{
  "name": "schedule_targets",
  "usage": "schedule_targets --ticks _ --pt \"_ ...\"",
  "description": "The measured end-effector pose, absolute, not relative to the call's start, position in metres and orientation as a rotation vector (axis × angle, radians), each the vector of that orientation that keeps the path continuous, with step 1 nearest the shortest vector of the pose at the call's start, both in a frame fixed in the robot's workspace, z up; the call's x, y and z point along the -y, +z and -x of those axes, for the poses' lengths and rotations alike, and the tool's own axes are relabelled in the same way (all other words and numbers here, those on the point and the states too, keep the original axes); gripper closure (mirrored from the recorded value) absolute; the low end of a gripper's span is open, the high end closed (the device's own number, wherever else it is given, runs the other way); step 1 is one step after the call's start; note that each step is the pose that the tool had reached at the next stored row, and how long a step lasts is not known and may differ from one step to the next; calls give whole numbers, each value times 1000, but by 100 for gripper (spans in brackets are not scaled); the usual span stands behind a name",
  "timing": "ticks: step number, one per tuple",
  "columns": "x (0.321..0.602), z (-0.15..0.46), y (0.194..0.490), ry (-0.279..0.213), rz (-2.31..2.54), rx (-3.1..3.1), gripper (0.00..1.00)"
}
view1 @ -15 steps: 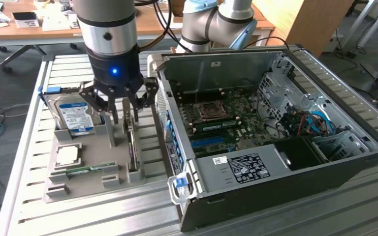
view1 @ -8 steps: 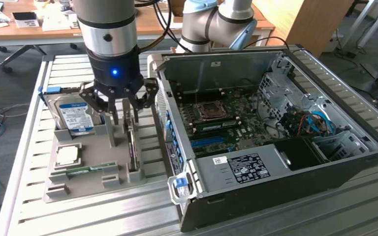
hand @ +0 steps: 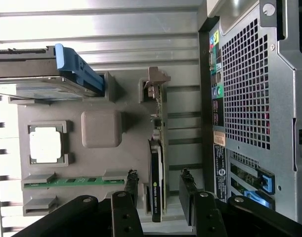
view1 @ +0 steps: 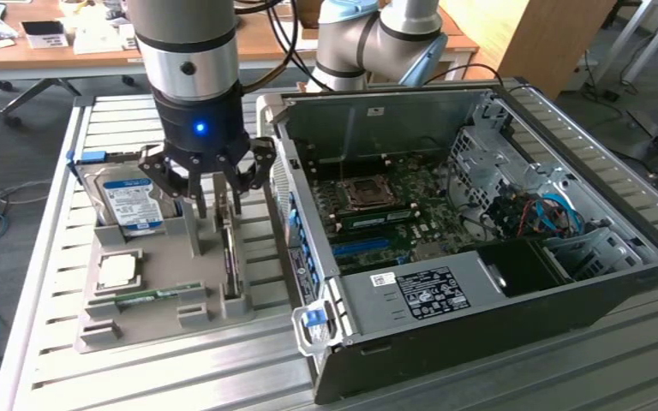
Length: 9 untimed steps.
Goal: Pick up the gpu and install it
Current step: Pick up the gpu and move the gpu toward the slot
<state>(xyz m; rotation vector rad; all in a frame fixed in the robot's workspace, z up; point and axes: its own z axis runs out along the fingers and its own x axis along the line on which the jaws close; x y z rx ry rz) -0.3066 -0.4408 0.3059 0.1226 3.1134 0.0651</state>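
gripper (view1: 217, 204): one, above the grey holder (view1: 146, 324)
fingers (hand: 188, 190): two, spread, pinching nothing
gpu (hand: 156, 190): one, on edge in its slot, between the fingers, touching neither
hard drive (hand: 39, 81), processor (hand: 45, 144), memory stick (hand: 74, 180): one each, outside one finger
computer case (view1: 603, 282): one, open, outside the other finger
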Motion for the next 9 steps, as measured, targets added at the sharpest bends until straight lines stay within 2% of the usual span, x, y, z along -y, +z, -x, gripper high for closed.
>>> schedule_targets --ticks 9 --pt "441 307 304 65 -123 -3113 53"
